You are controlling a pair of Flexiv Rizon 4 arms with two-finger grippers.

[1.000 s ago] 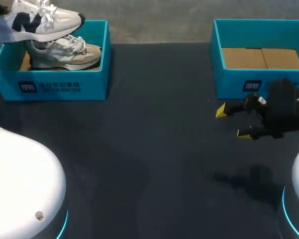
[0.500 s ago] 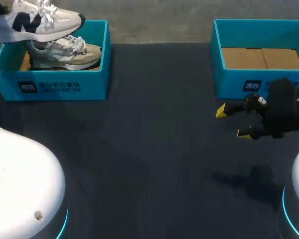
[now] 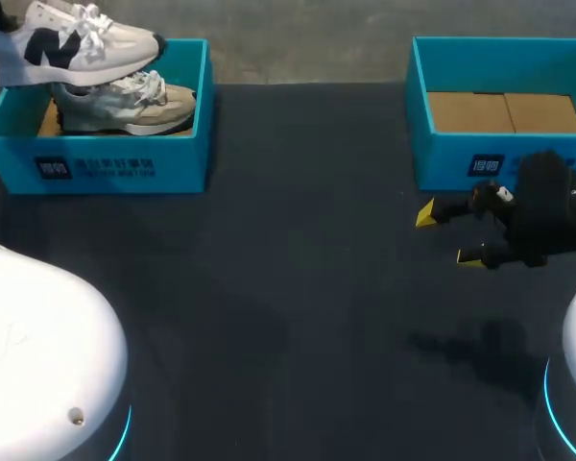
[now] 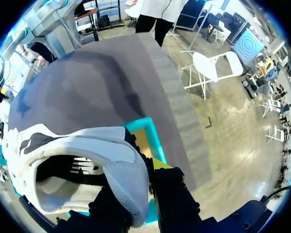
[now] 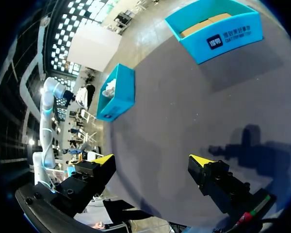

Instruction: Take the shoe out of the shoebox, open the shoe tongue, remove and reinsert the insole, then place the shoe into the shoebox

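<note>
Our left tool (image 4: 139, 171) is clenched on the heel of the white low-top sneaker with navy side panels and white laces (image 3: 72, 43), its fingers on either side of the padded heel wall. It holds that sneaker in the air above the left teal cardboard shoebox (image 3: 106, 165), toe pointing toward the middle of the dark grey counter (image 3: 298, 269). A second, beige sneaker with pale laces (image 3: 125, 104) lies in that box just beneath. We cannot tell whether the two soles and uppers touch. Our right tool (image 3: 448, 235) is released, its yellow tips spread wide, and hovers over the counter just in front of the right teal shoebox (image 3: 456, 163), whose brown cardboard floor shows. We judge the lifting-out step nearly done, with the setting-down yet to come. The sneaker looks light, with a soft upper that gives under a pinch. The heel wall is the stiffest part and a sound place to hold, though carried by the heel alone the toe may sag or swing. The rubber sole should grip the counter rather than slide. The tongue is thin and floppy, best taken at its top edge above the laces. The insole will likely bend like foam, so we would take it at the heel end while the other tool steadies the sneaker.
</note>
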